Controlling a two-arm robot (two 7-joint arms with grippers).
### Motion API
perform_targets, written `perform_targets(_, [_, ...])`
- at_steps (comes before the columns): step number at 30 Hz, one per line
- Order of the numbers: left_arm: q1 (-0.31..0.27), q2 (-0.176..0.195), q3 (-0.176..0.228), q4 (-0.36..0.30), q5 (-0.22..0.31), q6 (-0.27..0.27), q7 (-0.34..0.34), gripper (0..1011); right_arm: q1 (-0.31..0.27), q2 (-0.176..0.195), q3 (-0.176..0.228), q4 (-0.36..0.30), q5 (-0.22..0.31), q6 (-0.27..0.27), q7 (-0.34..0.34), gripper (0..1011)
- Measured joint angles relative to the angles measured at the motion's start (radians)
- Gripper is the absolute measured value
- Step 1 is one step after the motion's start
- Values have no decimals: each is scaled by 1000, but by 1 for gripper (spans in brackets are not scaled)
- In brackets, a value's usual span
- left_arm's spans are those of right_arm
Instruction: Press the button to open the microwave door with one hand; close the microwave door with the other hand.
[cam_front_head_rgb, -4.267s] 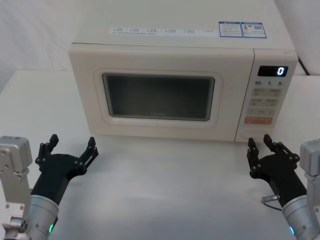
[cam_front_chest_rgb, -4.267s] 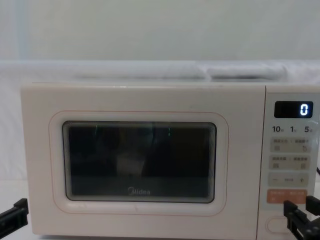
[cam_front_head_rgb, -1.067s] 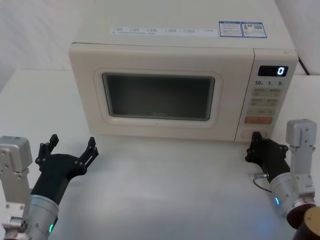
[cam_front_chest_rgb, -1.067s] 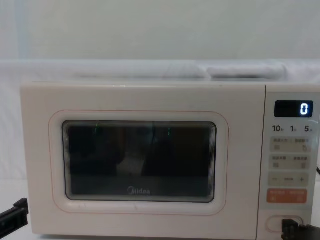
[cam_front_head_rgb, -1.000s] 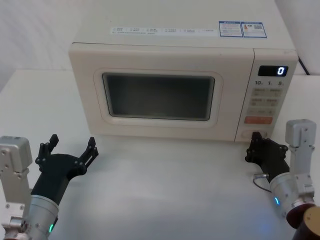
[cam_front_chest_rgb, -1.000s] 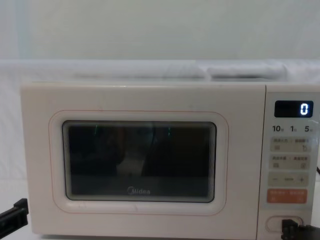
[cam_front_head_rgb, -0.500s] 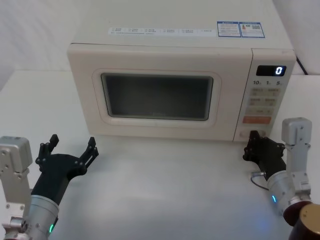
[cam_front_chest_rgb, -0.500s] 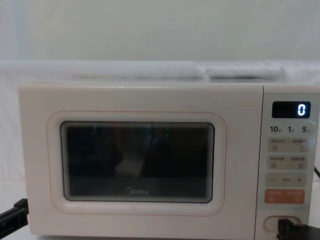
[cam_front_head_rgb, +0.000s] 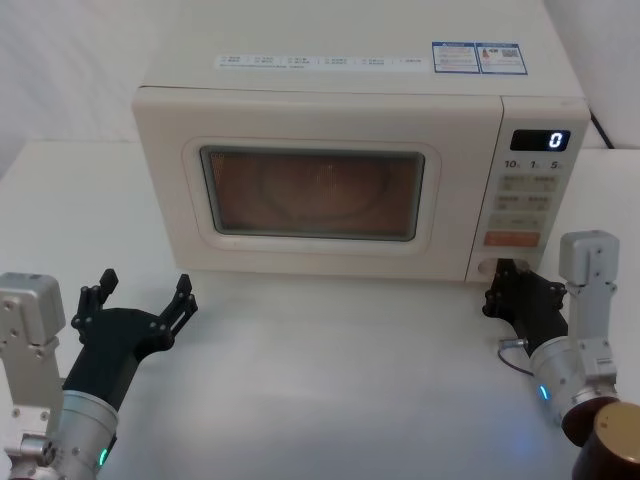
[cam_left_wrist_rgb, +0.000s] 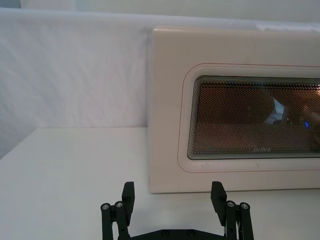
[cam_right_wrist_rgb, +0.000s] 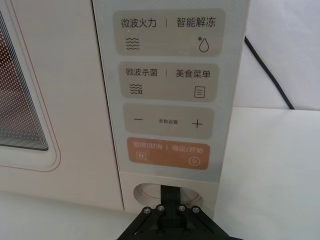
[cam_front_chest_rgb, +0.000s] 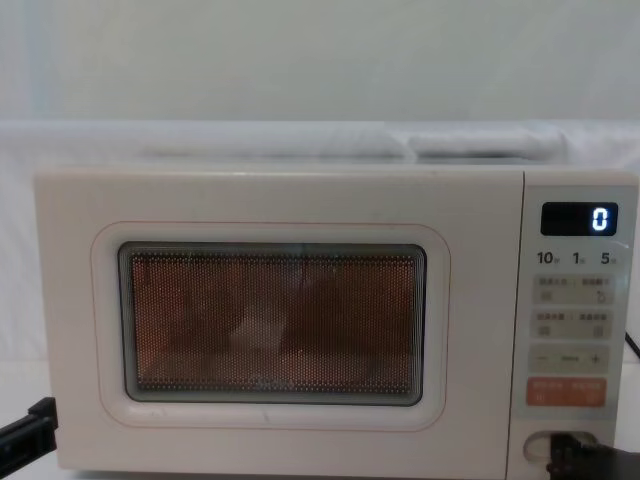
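We see right gripper (cam_front_head_rgb: 497, 283) lower right, jaws clenched, pressing the button (cam_right_wrist_rgb: 145, 190) | microwave door (cam_front_head_rgb: 318, 186) lit | left gripper (cam_front_head_rgb: 140, 293) lower left, jaws released.

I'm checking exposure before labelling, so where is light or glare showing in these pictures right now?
Head, chest and left wrist views: the microwave door window glows orange from inside; left wrist view also catches small bright reflections on it. Head and chest views: the display shines white. Head view: a blue light near the right gripper.

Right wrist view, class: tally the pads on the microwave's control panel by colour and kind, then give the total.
Cream printed pads: 3
Orange pad: 1
Cream push button: 1
Total: 5
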Motion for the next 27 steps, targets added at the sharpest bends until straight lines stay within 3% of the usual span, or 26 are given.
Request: perform_targets(27, [0, 0, 0, 0, 0, 0, 0, 1001, 15, -2, 0, 7, -1, -7, 2, 0])
